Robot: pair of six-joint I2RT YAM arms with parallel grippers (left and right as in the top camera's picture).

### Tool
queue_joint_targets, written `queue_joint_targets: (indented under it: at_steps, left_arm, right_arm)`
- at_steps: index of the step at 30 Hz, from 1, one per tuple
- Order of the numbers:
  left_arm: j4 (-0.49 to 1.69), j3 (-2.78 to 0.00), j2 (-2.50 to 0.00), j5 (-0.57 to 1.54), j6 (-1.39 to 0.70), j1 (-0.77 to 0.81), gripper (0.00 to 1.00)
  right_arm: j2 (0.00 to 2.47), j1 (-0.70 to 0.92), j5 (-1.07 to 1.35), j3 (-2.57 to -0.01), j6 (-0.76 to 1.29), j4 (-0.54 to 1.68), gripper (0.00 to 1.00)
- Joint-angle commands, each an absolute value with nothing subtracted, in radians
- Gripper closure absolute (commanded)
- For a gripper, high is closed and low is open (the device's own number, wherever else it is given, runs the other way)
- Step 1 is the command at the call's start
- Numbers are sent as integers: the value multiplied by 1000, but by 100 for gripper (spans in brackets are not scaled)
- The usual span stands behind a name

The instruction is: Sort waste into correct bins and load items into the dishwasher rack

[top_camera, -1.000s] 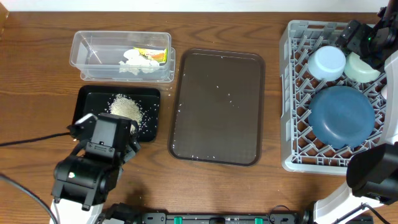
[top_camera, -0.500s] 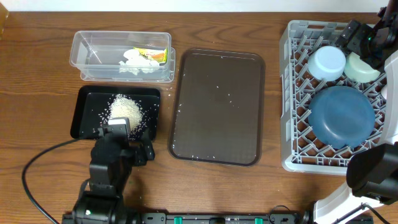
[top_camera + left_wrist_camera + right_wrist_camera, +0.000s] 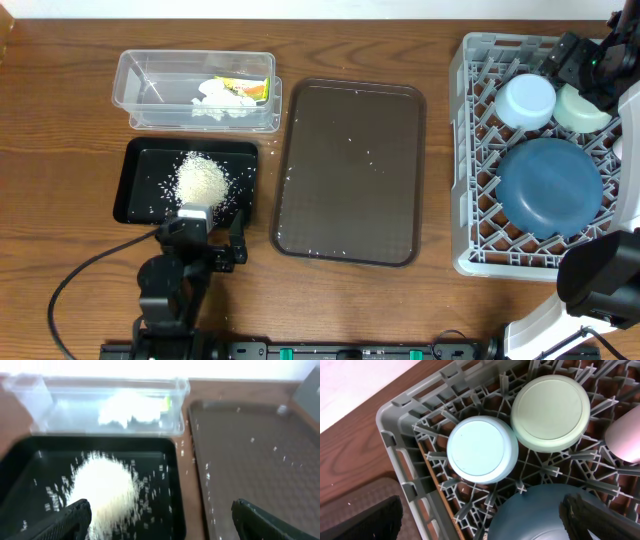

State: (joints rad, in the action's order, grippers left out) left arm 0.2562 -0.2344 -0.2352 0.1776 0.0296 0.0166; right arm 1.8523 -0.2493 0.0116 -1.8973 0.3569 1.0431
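The left gripper (image 3: pixel 161 516), at the overhead frame's lower left, had its fingers spread wide with nothing between them, at the near edge of the black tray (image 3: pixel 140 165) where the rice (image 3: pixel 201 180) lay heaped. The tissue (image 3: pixel 214 100) and wrapper (image 3: pixel 252 89) sat in the tub (image 3: pixel 150 70) above. At the upper right, the right gripper (image 3: pixel 482 522), likewise wide and empty, hung over the rack (image 3: pixel 468 150), which held the upturned big bowl (image 3: pixel 550 188), pale blue bowl (image 3: pixel 526 100) and mint bowl (image 3: pixel 582 110).

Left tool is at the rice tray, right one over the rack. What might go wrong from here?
1. The left tool hangs open, low at the rice heap in the black tray; pushing forward may scatter grains.
2. Loose grains on the brown serving tray could be missed.
3. The right tool hovers over the pale blue bowl and mint bowl; descending may knock them.
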Motion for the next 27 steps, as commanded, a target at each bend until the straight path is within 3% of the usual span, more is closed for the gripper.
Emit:
queue_joint_targets:
  at_steps: [1, 12, 21, 27]
  left_arm:
    - [228, -203, -174, 167, 64, 12, 9]
    - [38, -62, -60, 164, 64, 12, 8]
    - [52, -4, -1, 162, 60, 11, 8]
    - [67, -4, -1, 39, 59, 9, 8]
  right_arm:
    - [1846, -248, 15, -1915, 369, 1044, 1]
    - [1846, -249, 15, -1915, 369, 1044, 1]
    - [1846, -249, 15, -1915, 369, 1044, 1]
    - [1846, -250, 15, -1915, 369, 1044, 1]
